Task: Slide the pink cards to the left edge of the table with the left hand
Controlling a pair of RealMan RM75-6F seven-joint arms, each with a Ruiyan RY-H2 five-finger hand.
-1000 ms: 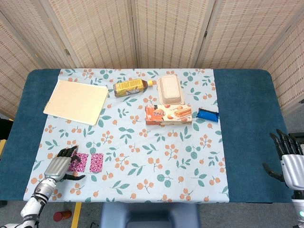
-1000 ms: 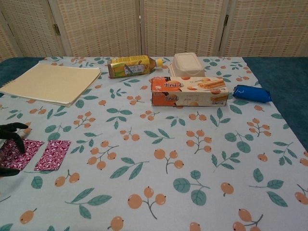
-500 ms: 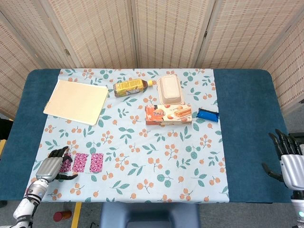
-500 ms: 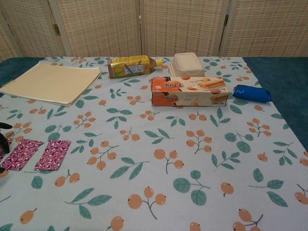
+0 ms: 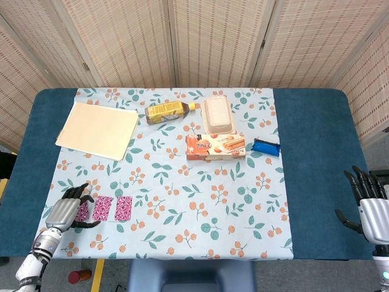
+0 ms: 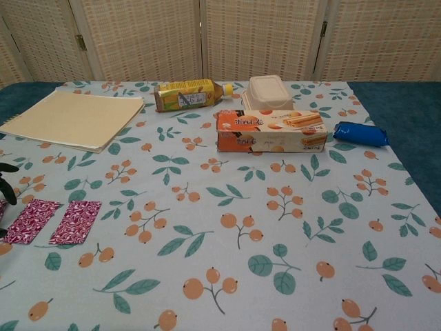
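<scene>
Three pink patterned cards lie in a row near the table's front left. The right card [image 5: 123, 208] [image 6: 76, 222] and the middle card [image 5: 101, 208] [image 6: 31, 221] lie free. The leftmost card [image 5: 82, 212] is partly under my left hand [image 5: 64, 210], whose dark fingers are spread and rest on it. Only the left hand's fingertips [image 6: 5, 186] show at the chest view's left border. My right hand [image 5: 368, 210] hovers off the table's right front edge, fingers apart and holding nothing.
A cream notebook [image 5: 97, 129] lies at the back left. A bottle [image 5: 167, 112], a beige lidded container [image 5: 218, 115], an orange snack box [image 5: 215, 146] and a blue packet [image 5: 265, 146] sit at the back centre. The blue table [image 5: 24, 182] shows left of the floral cloth.
My left hand has moved left toward the table's edge, drawing one pink card out from the others. Two cards showed before, three now. The right hand has stayed put.
</scene>
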